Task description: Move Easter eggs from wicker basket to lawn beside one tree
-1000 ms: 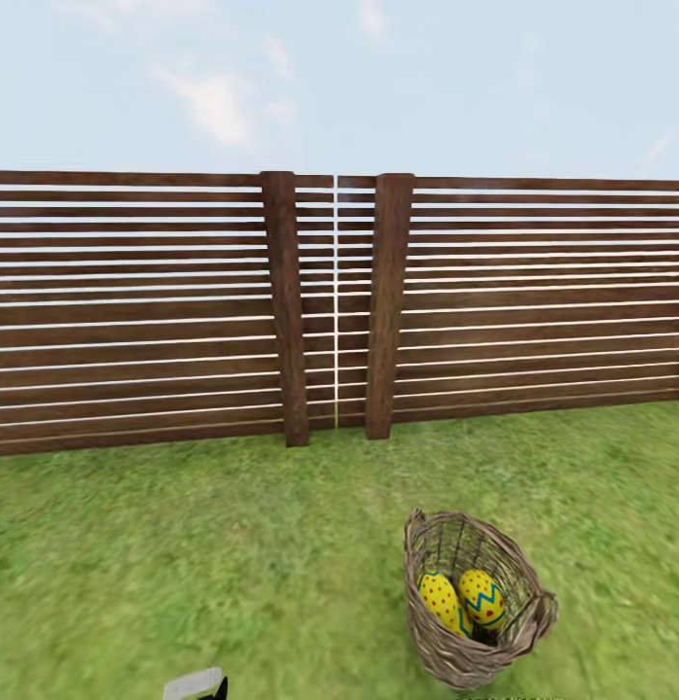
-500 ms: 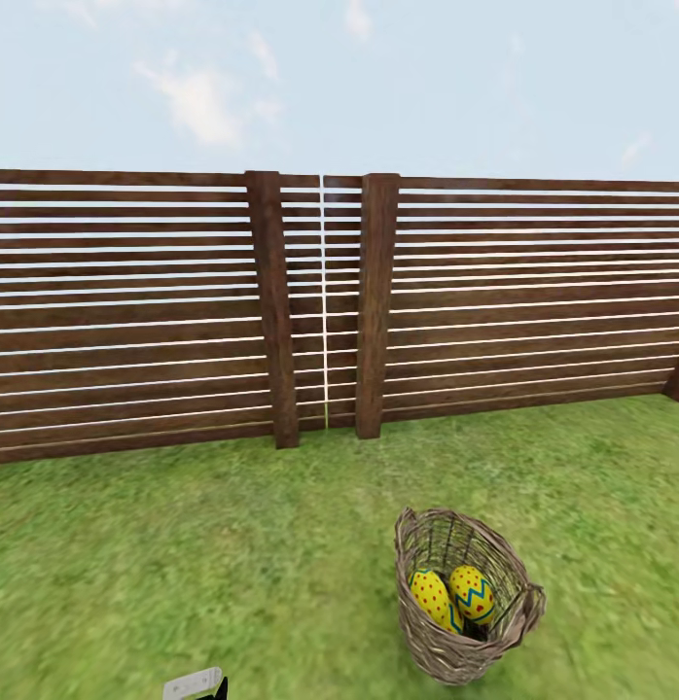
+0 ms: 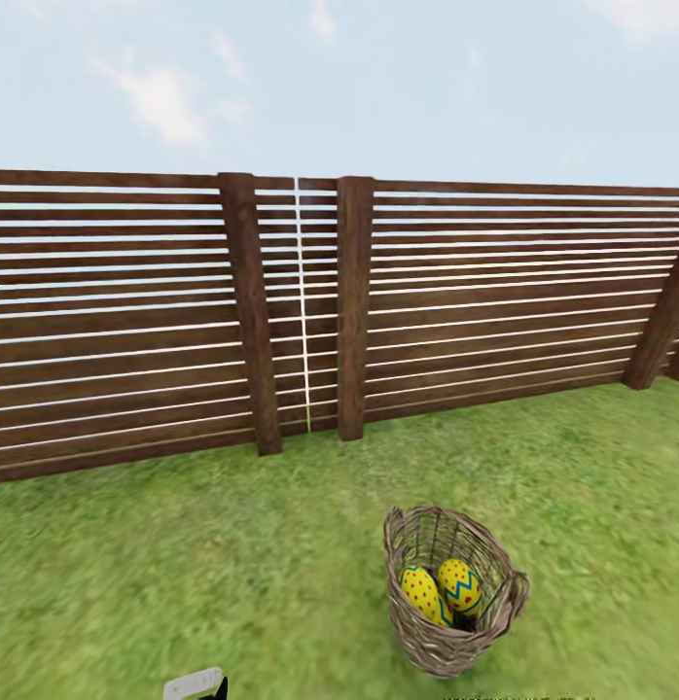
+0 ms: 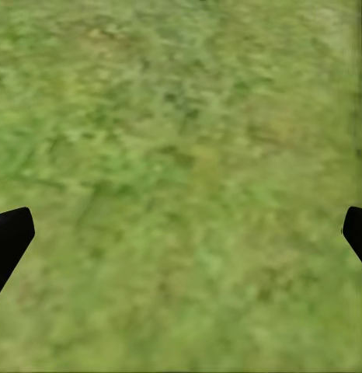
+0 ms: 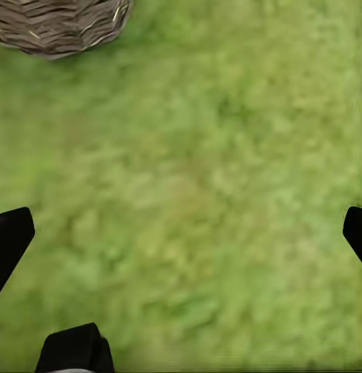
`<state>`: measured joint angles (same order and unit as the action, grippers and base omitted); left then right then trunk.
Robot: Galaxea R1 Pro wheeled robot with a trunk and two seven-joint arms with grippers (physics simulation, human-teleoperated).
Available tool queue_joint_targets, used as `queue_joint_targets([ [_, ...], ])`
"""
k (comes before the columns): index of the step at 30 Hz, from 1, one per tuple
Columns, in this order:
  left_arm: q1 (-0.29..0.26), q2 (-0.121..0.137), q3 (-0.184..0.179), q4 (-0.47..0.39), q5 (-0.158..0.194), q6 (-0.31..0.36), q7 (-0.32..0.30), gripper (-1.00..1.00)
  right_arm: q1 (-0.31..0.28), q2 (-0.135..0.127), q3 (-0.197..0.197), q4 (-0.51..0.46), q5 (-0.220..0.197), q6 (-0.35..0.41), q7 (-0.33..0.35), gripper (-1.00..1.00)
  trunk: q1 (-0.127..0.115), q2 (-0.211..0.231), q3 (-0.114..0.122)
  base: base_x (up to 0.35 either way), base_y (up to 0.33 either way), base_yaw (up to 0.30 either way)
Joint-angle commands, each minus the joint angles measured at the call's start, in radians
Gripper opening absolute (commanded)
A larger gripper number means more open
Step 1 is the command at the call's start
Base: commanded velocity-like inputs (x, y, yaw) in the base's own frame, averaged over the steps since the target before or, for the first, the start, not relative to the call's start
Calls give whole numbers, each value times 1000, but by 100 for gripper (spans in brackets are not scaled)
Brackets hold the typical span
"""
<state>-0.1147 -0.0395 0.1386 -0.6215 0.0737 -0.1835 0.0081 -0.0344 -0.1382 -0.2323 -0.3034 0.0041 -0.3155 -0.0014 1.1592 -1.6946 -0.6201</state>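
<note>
Leftward slides the whole head view since a second ago — fence posts, basket and clouds shift together, so it is your camera swinging right, not the things moving. You are in the approach step: nothing is picked yet. The small round brown woven wicker basket (image 3: 448,593) sits on the mottled green lawn (image 3: 184,564) at about five o'clock in the head view, with two bright yellow Easter eggs (image 3: 441,589) showing inside it, one red-dotted, one with a blue zigzag; a third cannot be made out through the weave.

Your right gripper (image 5: 181,233) hangs over bare grass with its dark fingers wide apart and empty, the basket's braided rim (image 5: 60,27) just at the edge of its wrist view. Your left gripper (image 4: 181,233) is likewise spread, holding nothing, over open lawn.

Next you likely need to close in and bring the right gripper down over the basket mouth. Beyond it at twelve o'clock runs a dark brown slatted wooden fence (image 3: 339,311); the grass between you and the basket looks unobstructed.
</note>
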Motion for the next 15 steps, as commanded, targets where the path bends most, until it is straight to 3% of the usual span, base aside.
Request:
queue_joint_targets([
  [1, 0, 0, 1, 0, 8, -3, 0, 100, -1, 0, -2, 1, 0, -4, 0, 100, 0, 0, 0, 15, 53, -248],
  [15, 0, 0, 1, 0, 8, -2, 0, 100, -1, 0, -2, 1, 0, -4, 0, 100, 0, 0, 6, 2, 6, -244],
])
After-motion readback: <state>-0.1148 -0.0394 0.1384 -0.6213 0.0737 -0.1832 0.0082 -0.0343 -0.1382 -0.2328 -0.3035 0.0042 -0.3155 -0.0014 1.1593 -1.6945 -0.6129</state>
